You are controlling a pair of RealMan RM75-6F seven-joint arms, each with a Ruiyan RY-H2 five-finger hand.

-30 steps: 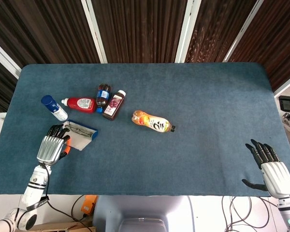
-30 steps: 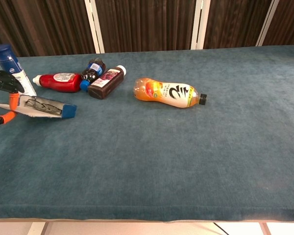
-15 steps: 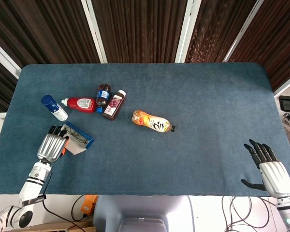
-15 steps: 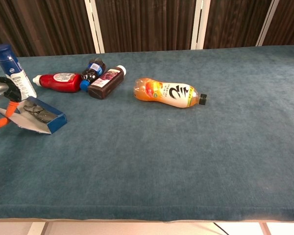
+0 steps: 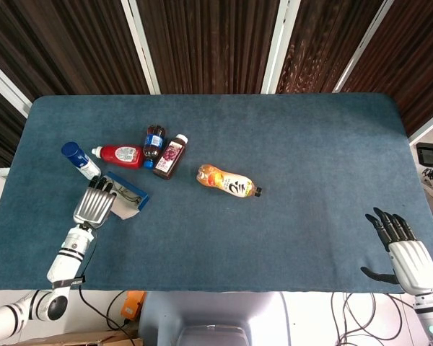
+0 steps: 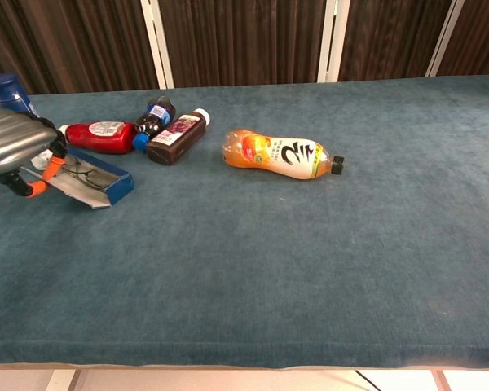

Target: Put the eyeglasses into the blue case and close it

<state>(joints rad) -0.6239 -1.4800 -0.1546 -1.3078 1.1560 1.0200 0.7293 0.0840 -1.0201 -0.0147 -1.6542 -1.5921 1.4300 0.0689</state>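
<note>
1. The right hand (image 5: 408, 252) is at the near right edge of the table (image 5: 310, 144), palm down, fingers spread, and it holds nothing
2. The left hand (image 5: 95, 205) is at the near left part of the table; its fingers (image 5: 101, 186) reach over the open blue case (image 5: 127, 196), which is still not closed. Whether the fingers grasp the case or only rest on it, I cannot tell
3. In the chest view, the left hand (image 6: 12, 147) covers the left end of the case (image 6: 98, 186), and the eyeglasses (image 6: 80, 171) lie inside it, partly hidden
4. Just behind the case stands a white bottle with a blue cap (image 5: 80, 161), close to the fingers
5. Further back, a red bottle (image 5: 120, 154) lies on its side; a small dark bottle with a blue cap (image 5: 153, 141) and a dark purple bottle (image 5: 171, 156) lie just beside it
6. An orange bottle (image 5: 228, 182) lies alone near the middle of the table, well apart from both hands
</note>
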